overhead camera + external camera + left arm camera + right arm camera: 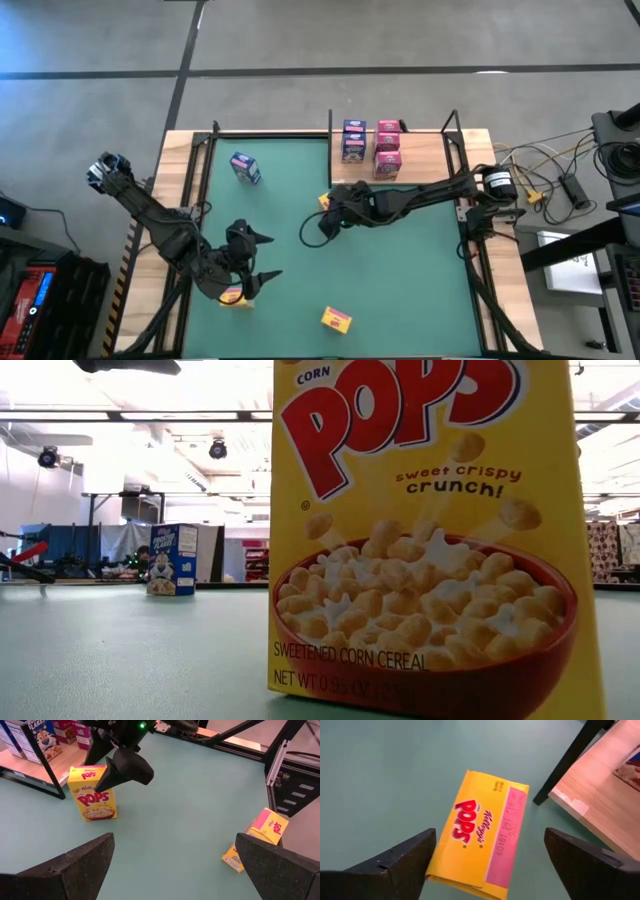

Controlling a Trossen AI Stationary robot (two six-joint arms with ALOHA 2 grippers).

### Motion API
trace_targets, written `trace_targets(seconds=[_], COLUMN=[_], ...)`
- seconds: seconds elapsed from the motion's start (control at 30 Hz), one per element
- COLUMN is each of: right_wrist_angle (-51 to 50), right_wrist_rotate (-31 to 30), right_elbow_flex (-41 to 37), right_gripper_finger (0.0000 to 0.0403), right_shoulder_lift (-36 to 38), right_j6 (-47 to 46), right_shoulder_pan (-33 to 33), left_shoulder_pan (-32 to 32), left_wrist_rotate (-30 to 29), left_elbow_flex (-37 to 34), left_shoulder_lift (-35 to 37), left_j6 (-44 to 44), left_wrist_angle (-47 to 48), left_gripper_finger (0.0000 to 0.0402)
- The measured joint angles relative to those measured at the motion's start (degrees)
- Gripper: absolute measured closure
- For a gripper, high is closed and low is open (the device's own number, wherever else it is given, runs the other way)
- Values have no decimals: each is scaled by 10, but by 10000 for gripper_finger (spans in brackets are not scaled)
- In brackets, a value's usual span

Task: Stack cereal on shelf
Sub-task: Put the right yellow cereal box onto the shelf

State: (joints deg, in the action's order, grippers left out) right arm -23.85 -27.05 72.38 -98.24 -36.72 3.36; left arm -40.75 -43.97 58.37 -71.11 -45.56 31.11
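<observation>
Worth watching the right gripper [490,840] here. Reaches in from the right side and hangs over the upright Corn Pops box [95,795] mid-mat, fingers spread wide either side of it, clamped on nothing yet. Looks like the pre-grasp for the next box, at a guess.

Key thing for the move: straight down to the box, then only a short hop far and right to the shelf [430,160]. Already got blue Frosted Flakes boxes [353,141] and pink boxes [388,148] standing along its far-left part, so plenty of bare wood to the right. Stands on its short end, long axis vertical, so probably needs a squeeze across the thin faces. Easy to tip otherwise.

Not a job for the left gripper [174,840]. Sits well off at the near left, fingers wide apart too, empty.

Also loose on the mat: an upright yellow box [336,320] near the front edge, another yellow one [233,296] under the left arm, and a blue box [245,168] far left.
</observation>
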Motion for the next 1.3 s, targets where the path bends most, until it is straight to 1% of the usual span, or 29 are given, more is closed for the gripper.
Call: trace_targets(seconds=[0.33, 0.5, 0.67, 0.87, 1.1, 1.3], right_wrist_angle=[-3, -43, -89, -184, -306, -366], right_wrist_rotate=[1, 5, 5, 6, 0, -15], right_elbow_flex=[1, 9, 19, 30, 29, 24], right_gripper_finger=[142, 186, 217, 232, 234, 234], right_shoulder_lift=[1, 3, 5, 29, 93, 149], right_j6=[6, 6, 7, 10, 2, -16], right_shoulder_pan=[0, 0, 2, 13, 52, 79], left_shoulder_pan=[-1, -1, -1, -1, -1, -1], left_wrist_rotate=[0, 0, 0, 0, -8, -21], left_elbow_flex=[0, 0, 0, 0, 0, 0], left_shoulder_lift=[0, 0, 0, 0, 0, 0], left_j6=[0, 0, 0, 0, 0, 0], left_wrist_angle=[8, 21, 27, 30, 32, 33], left_gripper_finger=[3, 3, 3, 3, 3, 3])
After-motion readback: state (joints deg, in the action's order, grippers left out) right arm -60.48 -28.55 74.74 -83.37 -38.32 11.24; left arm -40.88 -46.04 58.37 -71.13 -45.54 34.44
